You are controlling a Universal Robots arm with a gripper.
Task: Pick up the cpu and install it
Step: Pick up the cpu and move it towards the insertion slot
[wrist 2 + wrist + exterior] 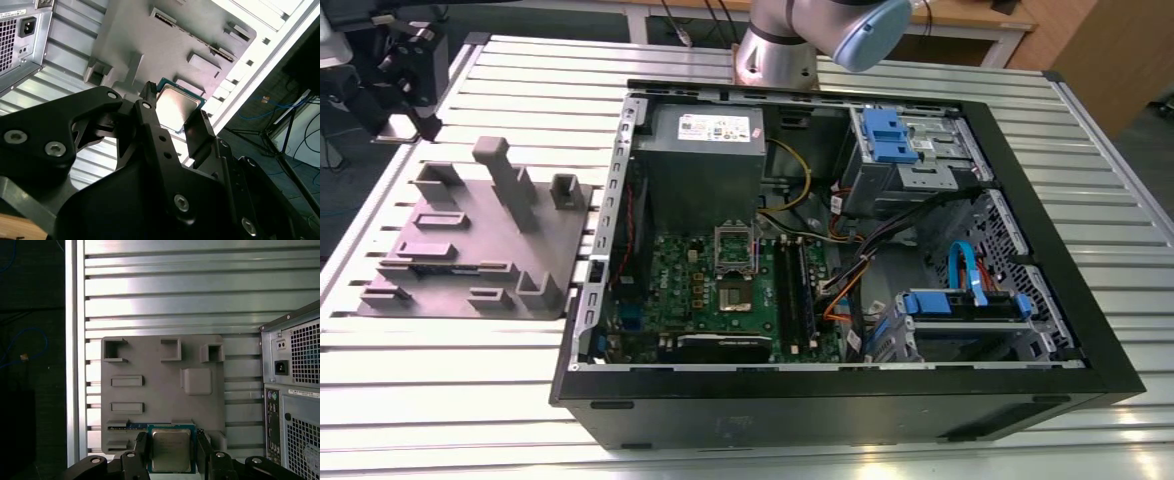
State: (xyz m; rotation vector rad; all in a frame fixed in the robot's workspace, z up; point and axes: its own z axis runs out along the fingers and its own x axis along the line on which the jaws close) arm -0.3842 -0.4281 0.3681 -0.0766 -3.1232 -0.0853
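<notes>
**A:** Exterior view first. What is on the slatted metal table [454, 400]?

**B:** An open computer case [854, 400] lies on its side, filling the middle of the table and reaching toward the exterior view's right. Its green motherboard [680, 280] faces up, with long black memory sticks [794, 290] standing in it. The grey holder block [467, 250] sits just beside the case, near the table's edge on the exterior view's left. The arm [781, 40] rises at the far edge, behind the case.

**A:** And the second wrist view?

**B:** The gripper [175, 102] is over the holder block [150, 45]. Its two black fingers [150, 125] are clamped on opposite edges of the cpu [177, 107]. The silvery top faces the camera and a green rim shows at one corner. The case's rear panel [25, 30] is close by.

**A:** Does the first wrist view agree?

**B:** Yes. The cpu [171, 452] sits square between the fingers [142, 450], each one touching a side. It looks lifted off the block [155, 390], hanging over one of its edges. The rear panel [295, 390] stands beside the block, with bare table slats between them.
</notes>
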